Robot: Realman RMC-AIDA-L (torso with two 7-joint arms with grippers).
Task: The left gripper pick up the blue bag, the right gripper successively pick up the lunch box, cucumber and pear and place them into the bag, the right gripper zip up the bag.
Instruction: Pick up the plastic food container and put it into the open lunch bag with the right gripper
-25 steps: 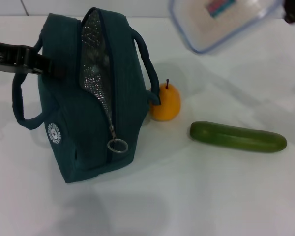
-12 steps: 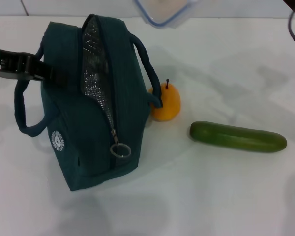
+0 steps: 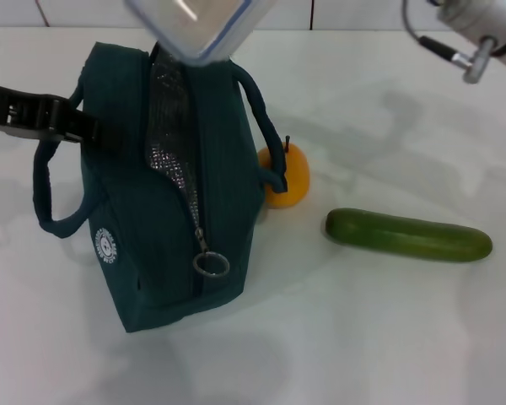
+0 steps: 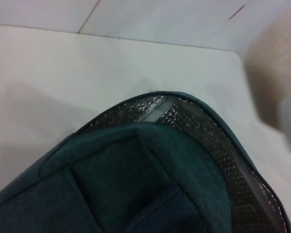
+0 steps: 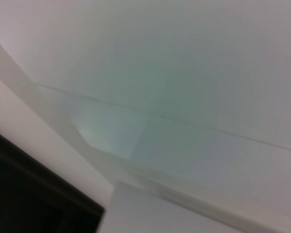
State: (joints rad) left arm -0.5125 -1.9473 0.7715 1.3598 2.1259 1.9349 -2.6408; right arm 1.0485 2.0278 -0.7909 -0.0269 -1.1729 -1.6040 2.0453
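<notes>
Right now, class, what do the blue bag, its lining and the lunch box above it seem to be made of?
The blue bag: woven fabric, matte, by its fine ribbed texture and soft loop handles.
Its lining: probably metallised foil, silver and dimpled, glinting in the open zip.
The lunch box: likely clear, glossy plastic with a blue rim, showing bright highlights.

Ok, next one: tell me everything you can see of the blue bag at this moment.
The blue bag is dark teal ribbed fabric with silver foil lining showing through its unzipped top. It stands on the white table, tilted slightly. It has two loop handles, a metal ring zipper pull at the near end and a small round white logo. The left gripper reaches it at its left handle. The pear sits against its right side; the lunch box hovers above its opening.
</notes>
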